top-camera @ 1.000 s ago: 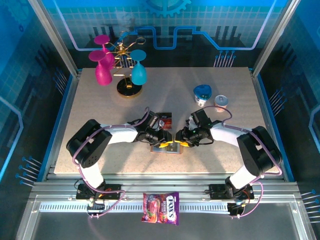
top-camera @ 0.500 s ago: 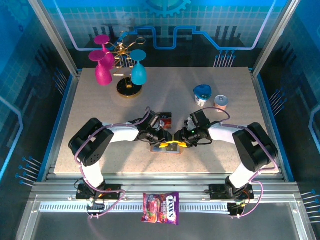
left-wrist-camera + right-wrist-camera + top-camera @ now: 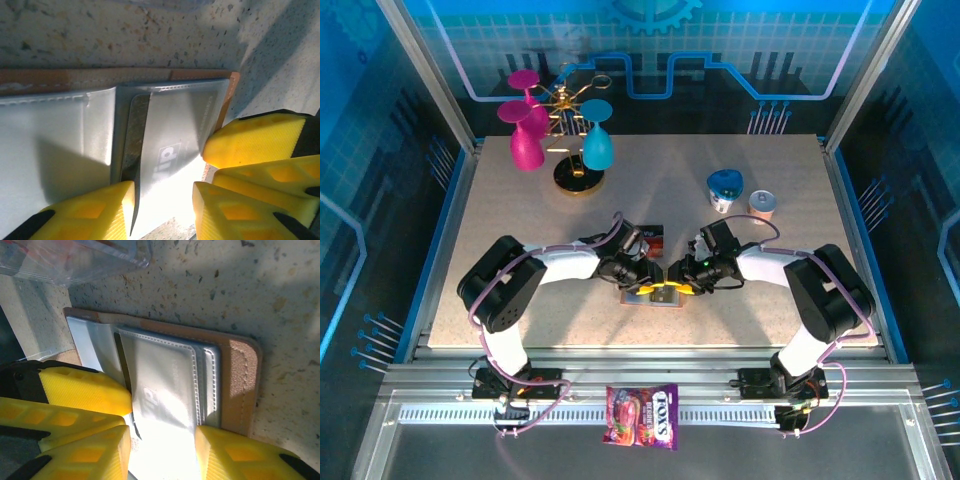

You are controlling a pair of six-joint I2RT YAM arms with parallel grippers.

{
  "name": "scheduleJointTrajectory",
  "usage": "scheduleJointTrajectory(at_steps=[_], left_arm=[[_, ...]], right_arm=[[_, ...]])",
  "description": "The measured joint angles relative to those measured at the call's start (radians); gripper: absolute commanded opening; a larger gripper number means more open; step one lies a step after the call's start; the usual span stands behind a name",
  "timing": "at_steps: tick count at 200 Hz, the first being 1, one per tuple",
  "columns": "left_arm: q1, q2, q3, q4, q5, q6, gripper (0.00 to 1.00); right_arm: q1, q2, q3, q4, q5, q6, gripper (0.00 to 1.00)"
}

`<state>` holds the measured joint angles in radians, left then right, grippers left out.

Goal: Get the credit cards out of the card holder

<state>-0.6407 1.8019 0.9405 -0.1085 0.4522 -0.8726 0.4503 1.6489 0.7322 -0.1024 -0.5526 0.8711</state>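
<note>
The card holder (image 3: 642,298) lies open on the table, its grey pockets (image 3: 170,120) up and its brown edge (image 3: 240,380) showing. A dark card edge (image 3: 133,150) sticks out of a pocket. My left gripper (image 3: 648,287) and right gripper (image 3: 678,287) meet over it from either side. The left gripper (image 3: 165,210) is open, its yellow fingers straddling the pocket. The right gripper (image 3: 162,455) is open too, across the same pocket, one tip near the brown edge. A clear plastic box with red-and-black cards lies just beyond the holder.
A gold rack with pink and teal glasses (image 3: 570,130) stands at the back left. Two small cups (image 3: 725,188) (image 3: 762,205) sit at the back right. A purple-red candy packet (image 3: 642,414) lies on the front rail.
The right arm's elbow has drifted slightly left. Both grippers stay on the card holder with the same opening.
</note>
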Motion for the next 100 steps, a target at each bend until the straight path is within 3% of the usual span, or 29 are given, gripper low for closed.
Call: scheduleJointTrajectory(at_steps=[100], left_arm=[[0.000,-0.040,0.007,-0.061,-0.038,0.014,0.38]], right_arm=[[0.000,0.005,0.010,-0.010,-0.005,-0.007,0.43]])
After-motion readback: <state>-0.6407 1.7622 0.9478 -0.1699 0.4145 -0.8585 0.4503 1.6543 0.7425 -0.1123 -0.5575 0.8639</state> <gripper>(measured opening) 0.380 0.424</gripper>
